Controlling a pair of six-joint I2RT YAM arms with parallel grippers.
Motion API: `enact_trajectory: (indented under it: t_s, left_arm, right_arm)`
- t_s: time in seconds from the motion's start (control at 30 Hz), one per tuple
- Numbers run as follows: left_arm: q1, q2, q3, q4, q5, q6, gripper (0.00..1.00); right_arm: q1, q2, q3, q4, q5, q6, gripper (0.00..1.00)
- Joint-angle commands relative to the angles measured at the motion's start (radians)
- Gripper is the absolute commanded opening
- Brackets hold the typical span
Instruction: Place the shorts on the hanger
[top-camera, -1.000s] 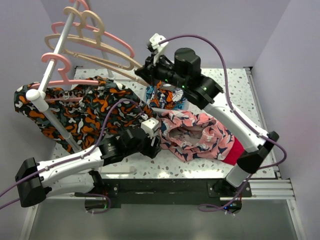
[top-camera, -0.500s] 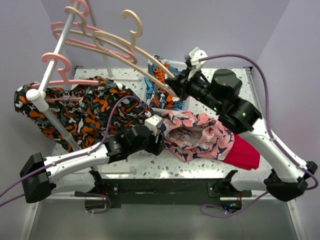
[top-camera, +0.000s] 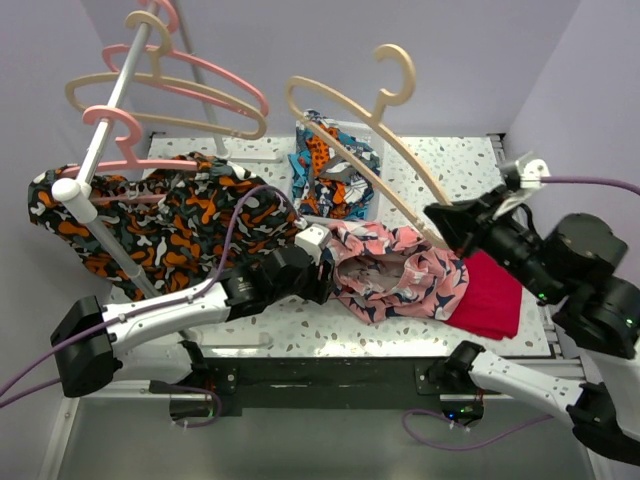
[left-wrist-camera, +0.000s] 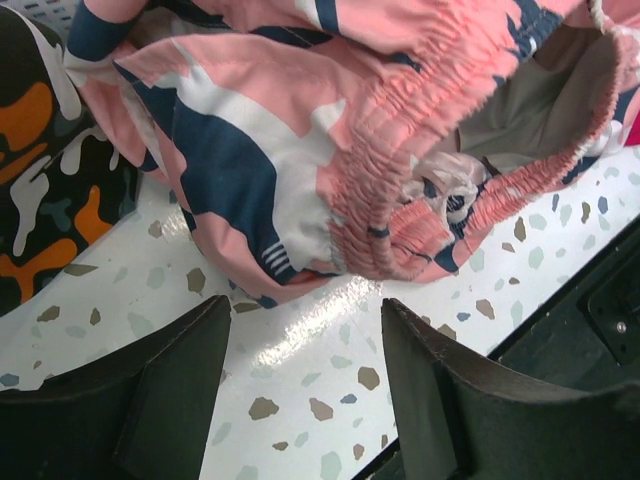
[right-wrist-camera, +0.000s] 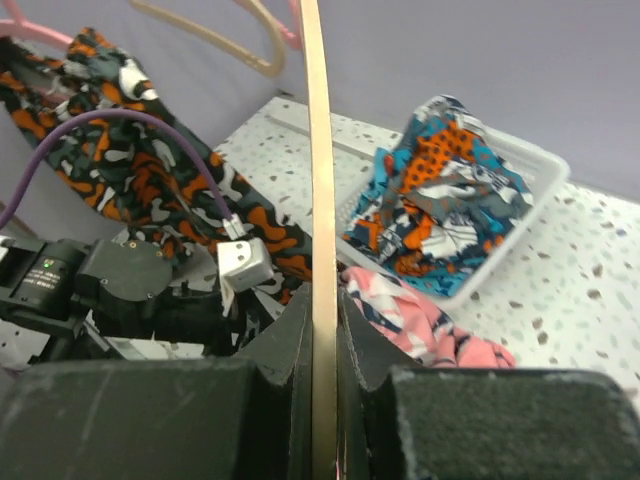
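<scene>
Tan hanger (top-camera: 379, 108) in the right hand (top-camera: 446, 226), aloft over the pink shorts (top-camera: 400, 272)

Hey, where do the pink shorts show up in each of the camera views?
Top external: the shorts lie at the centre.
Left wrist: the shorts fill the upper half.
Right wrist: the shorts show low, just right of the hanger.
Shared landmark: the black-orange garment, left of the shorts in every view.

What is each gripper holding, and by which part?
The right gripper is shut on the hanger, near the end of one shoulder. The left gripper is open by the shorts, holding nothing.
</scene>
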Motion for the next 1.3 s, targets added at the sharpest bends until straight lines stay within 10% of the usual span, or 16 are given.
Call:
enact_trajectory:
  t_s: [0.0,0.4,0.73,1.27]
  left_arm:
    - [-0.004,0.035,0.078,0.033,-0.068,-0.016,0.65]
    - [-0.001,0.093,0.176,0.046,-0.012,0.009,0.73]
    - [0.115,0.267,0.343,0.019,-0.055,0.023,0.22]
    - [0.219,0.476,0.627,-0.053,-0.055,0.084,0.17]
  right_arm:
    - [-0.004,-0.044,0.098,-0.268,0.135,0.122,0.0]
    - [-0.004,-0.142,0.297,-0.784,0.216,0.366,0.0]
    - [-0.004,-0.142,0.274,-0.815,0.043,0.369,0.0]
    - [-0.003,-0.208,0.027,-0.817,0.021,0.378,0.0]
